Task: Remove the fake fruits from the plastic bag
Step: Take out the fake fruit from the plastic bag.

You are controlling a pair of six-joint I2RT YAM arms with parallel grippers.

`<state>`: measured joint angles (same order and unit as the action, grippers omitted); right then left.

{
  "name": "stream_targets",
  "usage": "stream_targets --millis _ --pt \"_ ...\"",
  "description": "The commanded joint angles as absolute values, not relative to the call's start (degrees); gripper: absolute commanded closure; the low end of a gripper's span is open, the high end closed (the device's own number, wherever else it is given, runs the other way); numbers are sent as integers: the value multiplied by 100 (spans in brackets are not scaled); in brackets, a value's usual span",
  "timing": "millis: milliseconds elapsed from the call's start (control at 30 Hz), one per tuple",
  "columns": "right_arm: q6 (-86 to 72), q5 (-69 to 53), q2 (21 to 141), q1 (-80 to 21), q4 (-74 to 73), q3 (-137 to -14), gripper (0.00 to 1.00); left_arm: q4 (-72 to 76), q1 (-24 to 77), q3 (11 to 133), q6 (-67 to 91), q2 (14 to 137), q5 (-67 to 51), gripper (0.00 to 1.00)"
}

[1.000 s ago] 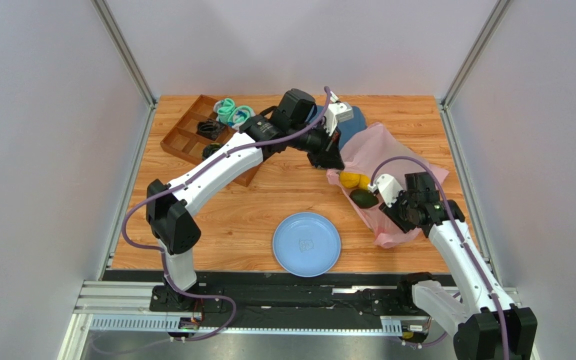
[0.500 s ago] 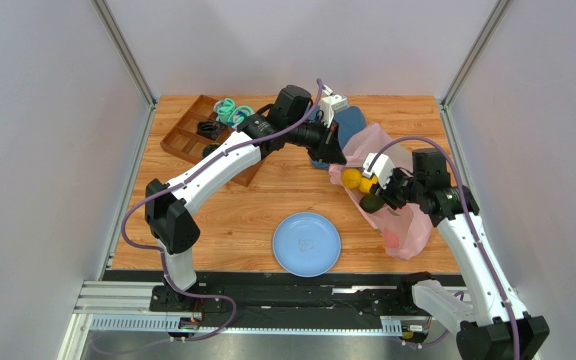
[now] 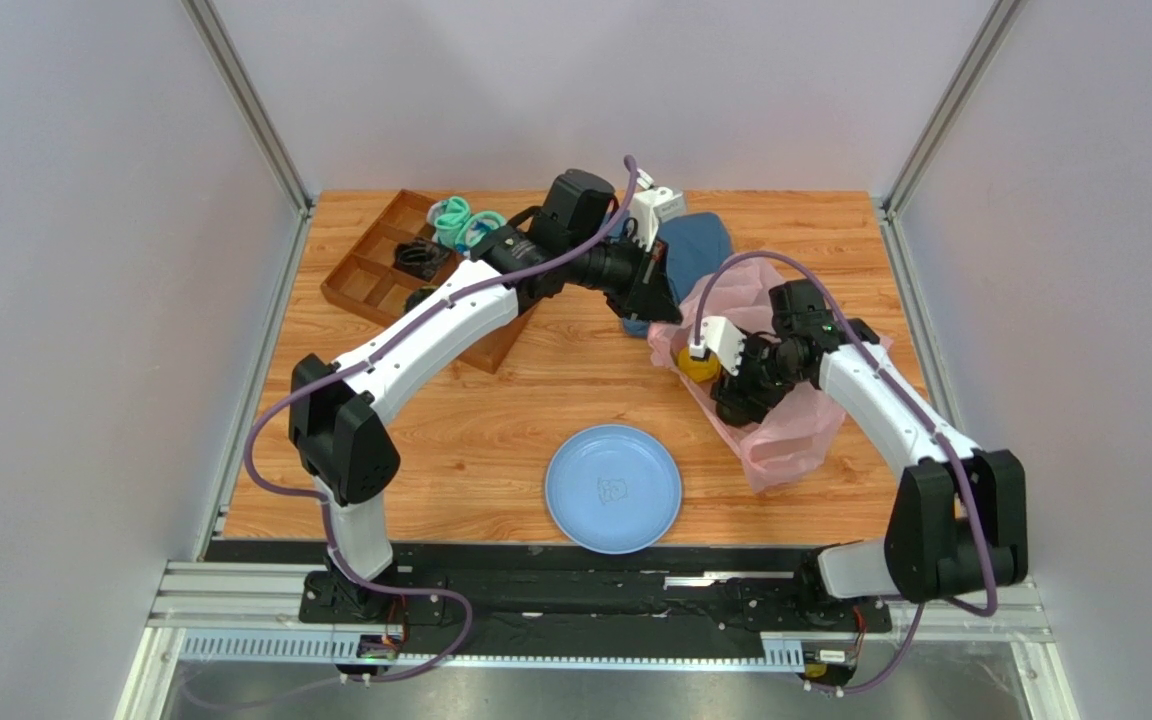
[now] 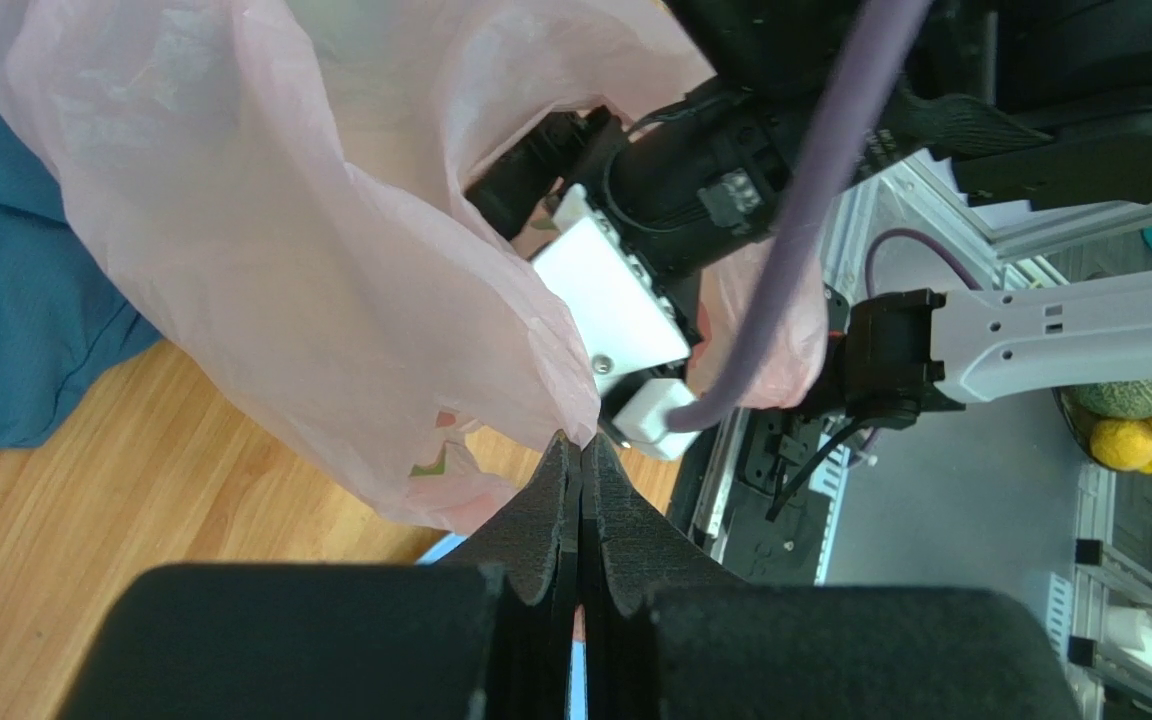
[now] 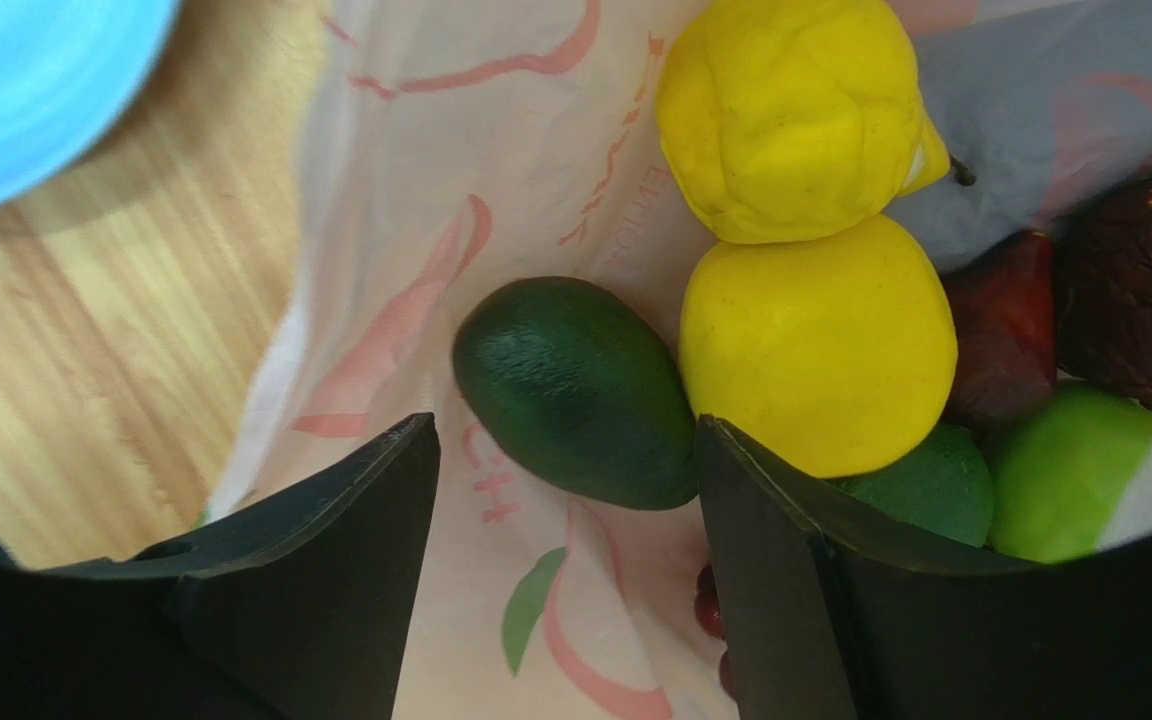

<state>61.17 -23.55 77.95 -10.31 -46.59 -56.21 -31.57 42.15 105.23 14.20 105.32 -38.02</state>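
1. My left jaws are pressed together on an edge of the plastic bag, pinching the film and lifting it off the bench.
2. My right jaws stand wide apart and empty, pointing into the bag's open mouth.
3. The fake fruits on the bench all lie inside the bag. The dark green avocado is nearest, touching the round yellow fruit. The lime-green apple and dark red fruit sit deeper.
4. The avocado sits between the right fingers, just ahead of their tips. Its long axis runs diagonally in the wrist view, closer to the finger-to-finger line than across it.
5. I judge a straight close would bite it nearly end to end, so rolling the wrist first should give a narrower grip.
6. The right arm is the nearer one, and the left is occupied with the bag.
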Motion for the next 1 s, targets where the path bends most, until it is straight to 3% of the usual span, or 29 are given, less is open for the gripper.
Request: stream_targets --millis 0,333,467,667,800,967 --pt "6670 -2013 8226 -923 -4254 -5800 30 -3111 4166 10477 1380 10538 -3814 100" --pt "7146 -1846 9123 -905 -4228 -5862 29 -3111 4166 10362 1345 10547 -3806 100" --pt "6663 -1925 8983 -897 -4280 -6212 63 -3111 4166 10362 1318 10538 -3779 100" --pt "6311 -2792 7420 -888 -5499 -6626 71 -3172 4148 10546 1301 10687 -3473 100" --pt "6197 -3208 6418 -975 -6143 -6505 71 -3331 4113 10923 1152 10845 -2261 100" --pt "5811 -3305 5520 -1616 -6074 -6012 70 -3200 3929 11179 1449 11056 -2487 97"
